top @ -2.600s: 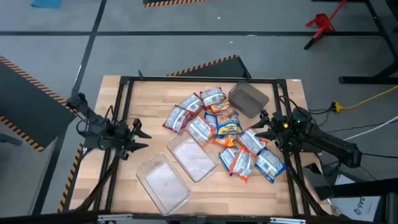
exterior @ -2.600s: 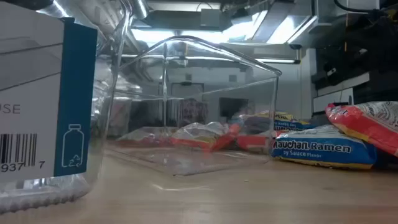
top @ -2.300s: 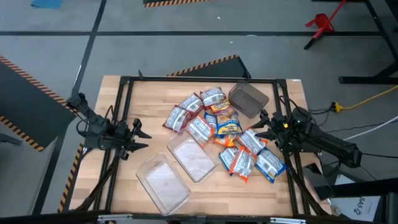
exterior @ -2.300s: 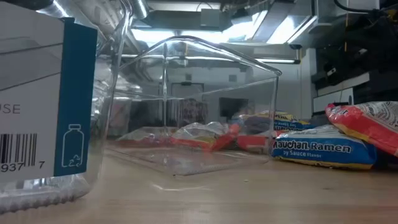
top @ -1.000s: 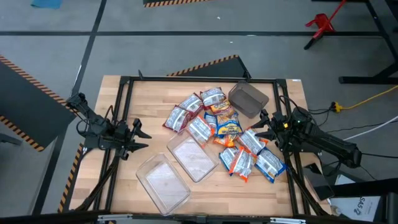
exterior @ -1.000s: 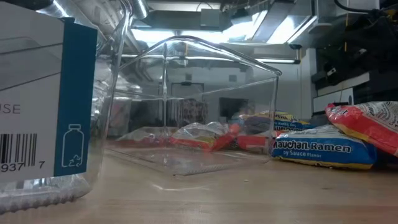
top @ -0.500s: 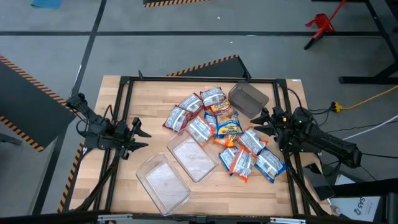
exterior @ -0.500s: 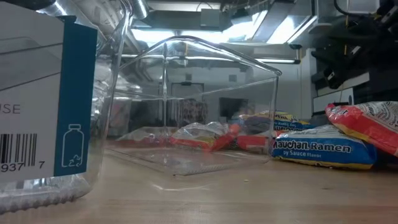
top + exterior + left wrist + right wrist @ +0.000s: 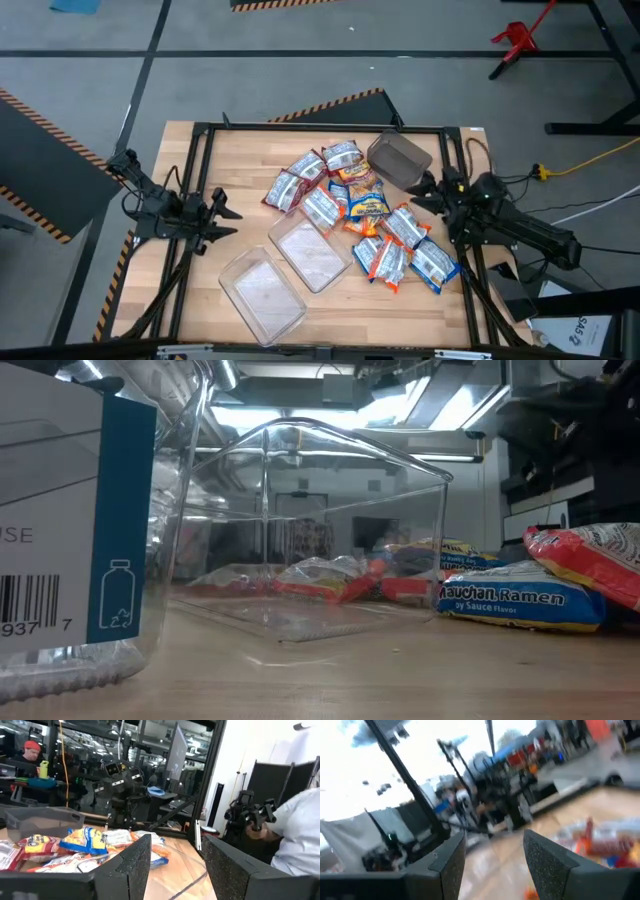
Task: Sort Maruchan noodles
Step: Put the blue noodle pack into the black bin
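The Maruchan noodles [image 9: 362, 215] lie in a loose heap on the wooden table [image 9: 240, 170], from its centre out toward 4 o'clock. The right gripper [image 9: 424, 189], fingers spread apart and empty, hovers at the heap's 3 o'clock edge, just beside the nearest packets. The dark grey tub [image 9: 399, 160] stands at the gripper's 11 o'clock, touching the heap's far side. Two clear tubs [image 9: 287, 267] sit at the heap's 7 o'clock, between the pile and the table's near edge. The left gripper [image 9: 222, 212], fingers likewise spread, waits at the table's 9 o'clock edge, well apart from the packets. In the low view a blue packet [image 9: 515, 605] lies under a red one [image 9: 592, 560].
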Motion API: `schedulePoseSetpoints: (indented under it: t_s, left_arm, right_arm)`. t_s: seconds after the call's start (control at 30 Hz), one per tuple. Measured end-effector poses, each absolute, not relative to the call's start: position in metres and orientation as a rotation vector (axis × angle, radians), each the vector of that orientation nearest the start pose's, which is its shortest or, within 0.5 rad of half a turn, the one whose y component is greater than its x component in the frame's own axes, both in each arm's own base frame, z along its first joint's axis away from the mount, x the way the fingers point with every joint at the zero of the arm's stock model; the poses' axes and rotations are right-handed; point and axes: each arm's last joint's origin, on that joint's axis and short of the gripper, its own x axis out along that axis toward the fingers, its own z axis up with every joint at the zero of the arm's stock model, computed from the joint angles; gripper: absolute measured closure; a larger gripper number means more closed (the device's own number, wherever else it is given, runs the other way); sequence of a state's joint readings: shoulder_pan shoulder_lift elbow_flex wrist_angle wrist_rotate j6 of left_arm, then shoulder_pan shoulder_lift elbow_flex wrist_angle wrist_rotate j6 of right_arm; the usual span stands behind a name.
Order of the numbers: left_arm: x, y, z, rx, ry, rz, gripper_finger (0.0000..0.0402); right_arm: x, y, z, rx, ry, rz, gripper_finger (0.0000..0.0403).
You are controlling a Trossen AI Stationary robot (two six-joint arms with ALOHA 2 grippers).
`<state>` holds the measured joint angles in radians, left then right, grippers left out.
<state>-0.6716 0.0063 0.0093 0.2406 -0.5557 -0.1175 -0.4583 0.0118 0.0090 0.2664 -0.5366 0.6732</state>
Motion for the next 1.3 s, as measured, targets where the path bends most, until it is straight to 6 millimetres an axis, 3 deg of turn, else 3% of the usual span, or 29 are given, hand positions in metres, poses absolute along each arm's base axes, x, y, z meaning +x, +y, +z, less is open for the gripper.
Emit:
schedulePoseSetpoints:
  t_s: [0.3, 0.67, 0.83, 0.97, 1.1, 1.3]
  left_arm:
    - [0.080, -0.042, 0.192, -0.271, -0.227, -0.058, 0.0230]
    - [0.079, -0.041, 0.194, -0.193, -0.251, -0.025, 0.0230]
    - [0.077, -0.040, 0.200, -0.244, -0.305, -0.039, 0.0230]
    - [0.076, -0.039, 0.204, -0.283, -0.341, -0.037, 0.0230]
    - [0.073, -0.037, 0.212, -0.434, -0.420, -0.081, 0.0230]
    - [0.071, -0.035, 0.215, -0.472, -0.450, -0.068, 0.0230]
  right_arm:
    - [0.085, -0.026, 0.199, 0.474, -0.279, 0.170, 0.0214]
    - [0.086, -0.031, 0.195, 0.519, -0.300, 0.019, 0.0214]
    - [0.085, -0.031, 0.200, 0.579, -0.349, 0.012, 0.0214]
    - [0.081, -0.032, 0.216, 0.544, -0.414, -0.082, 0.0214]
    - [0.076, -0.032, 0.243, 0.420, -0.417, -0.189, 0.0214]
    - [0.075, -0.036, 0.283, 0.257, -0.092, -0.430, 0.0214]
